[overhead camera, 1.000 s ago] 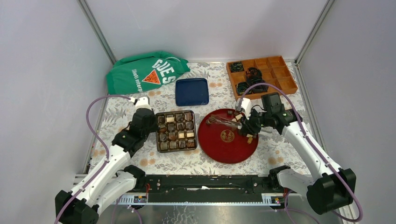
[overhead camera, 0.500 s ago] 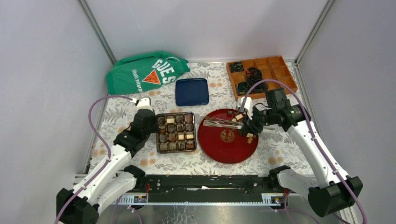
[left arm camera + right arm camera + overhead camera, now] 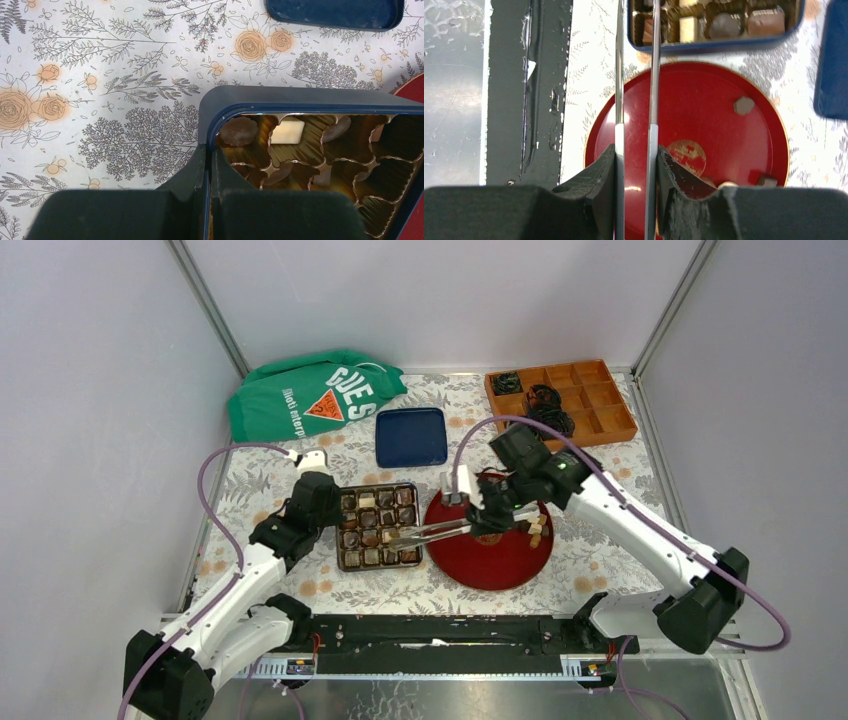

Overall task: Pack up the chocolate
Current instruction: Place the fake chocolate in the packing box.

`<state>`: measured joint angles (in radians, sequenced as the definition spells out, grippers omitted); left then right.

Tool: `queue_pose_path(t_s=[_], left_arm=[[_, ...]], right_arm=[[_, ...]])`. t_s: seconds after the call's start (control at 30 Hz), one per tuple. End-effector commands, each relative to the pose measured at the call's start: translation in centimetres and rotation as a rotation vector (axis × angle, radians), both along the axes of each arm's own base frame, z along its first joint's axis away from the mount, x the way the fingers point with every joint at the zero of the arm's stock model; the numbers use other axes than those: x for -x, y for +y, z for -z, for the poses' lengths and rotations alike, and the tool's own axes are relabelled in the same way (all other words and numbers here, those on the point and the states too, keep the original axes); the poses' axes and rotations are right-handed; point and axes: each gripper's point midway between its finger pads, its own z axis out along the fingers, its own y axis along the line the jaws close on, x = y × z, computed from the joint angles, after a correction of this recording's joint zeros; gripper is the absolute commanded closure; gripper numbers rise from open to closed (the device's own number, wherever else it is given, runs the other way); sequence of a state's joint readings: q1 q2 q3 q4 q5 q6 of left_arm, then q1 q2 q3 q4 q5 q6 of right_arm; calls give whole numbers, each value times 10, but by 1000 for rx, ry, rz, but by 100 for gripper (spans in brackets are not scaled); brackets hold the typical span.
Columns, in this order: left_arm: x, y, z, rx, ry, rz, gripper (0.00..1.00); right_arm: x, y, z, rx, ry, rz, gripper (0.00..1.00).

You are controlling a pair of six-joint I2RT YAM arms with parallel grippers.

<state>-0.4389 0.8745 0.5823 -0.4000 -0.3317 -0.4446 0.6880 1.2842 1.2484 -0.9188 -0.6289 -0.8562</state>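
Starting at the right gripper (image 3: pixel 636 156): its fingers press from both sides on a pair of metal tongs (image 3: pixel 654 75), so it is closed on the tongs and not on any sweet. The tongs reach from above the red plate (image 3: pixel 704 95) across its left edge to the box (image 3: pixel 714 47), which stands just beside the plate on that side. The left gripper (image 3: pixel 209 150) is closed on the wall of the box, at a corner on the side away from the plate. I think it steadies the box.

Most of the chocolate (image 3: pixel 724 24) sits in the pockets of the box. A few loose pieces (image 3: pixel 538 530) lie on the plate near its right edge.

Each piece is probably very light and hard, but brittle. The surface looks smooth, so it may slip between thin metal blades. I would take a blocky piece by two flat opposite sides, near its middle, with gentle pressure only. A strong squeeze could mark or crack it, and a rounded piece could jump out.

The tips of the tongs are cut off at the top of the right wrist view, and in the top view they are too small, so I cannot tell if a piece is between them. The right arm covers part of the plate. The left wrist view shows only one corner of the box, with some pockets that look empty.
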Motion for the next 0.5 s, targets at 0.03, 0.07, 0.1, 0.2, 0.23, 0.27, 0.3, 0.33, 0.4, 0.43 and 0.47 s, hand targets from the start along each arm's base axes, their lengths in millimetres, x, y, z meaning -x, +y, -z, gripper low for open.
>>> queue_pose_path(t_s=[0.03, 0.07, 0.1, 0.2, 0.23, 0.27, 0.3, 0.33, 0.4, 0.43, 0.47], left_arm=[[-19, -13, -34, 85, -112, -14, 100], [-19, -13, -34, 85, -111, -15, 100], [-19, -13, -34, 85, -111, -15, 100], [-19, -13, -33, 83, -107, -15, 100], [-19, -13, -33, 82, -106, -15, 100], [-19, -13, -33, 83, -104, -14, 100], [-19, -13, -33, 81, -103, -15, 100], [-20, -13, -33, 82, -103, -15, 100], [-19, -13, -32, 80, -99, -17, 100], [-19, -13, -32, 81, -99, -17, 100], [-19, -13, -32, 81, -99, -17, 100]], right_arm=[[-5, 46, -9, 17, -110, -101, 96], [-4, 53, -7, 24, -118, -112, 96], [-4, 60, -6, 29, -130, -122, 96], [-7, 74, 2, 56, -174, -118, 95], [-8, 77, 3, 62, -178, -119, 94], [-7, 79, 5, 65, -177, -121, 94], [-6, 82, 6, 67, -177, -124, 93], [-6, 83, 8, 74, -181, -122, 92], [-7, 88, 12, 86, -190, -115, 91], [-8, 89, 14, 92, -191, -105, 91], [-10, 91, 16, 97, -195, -98, 90]])
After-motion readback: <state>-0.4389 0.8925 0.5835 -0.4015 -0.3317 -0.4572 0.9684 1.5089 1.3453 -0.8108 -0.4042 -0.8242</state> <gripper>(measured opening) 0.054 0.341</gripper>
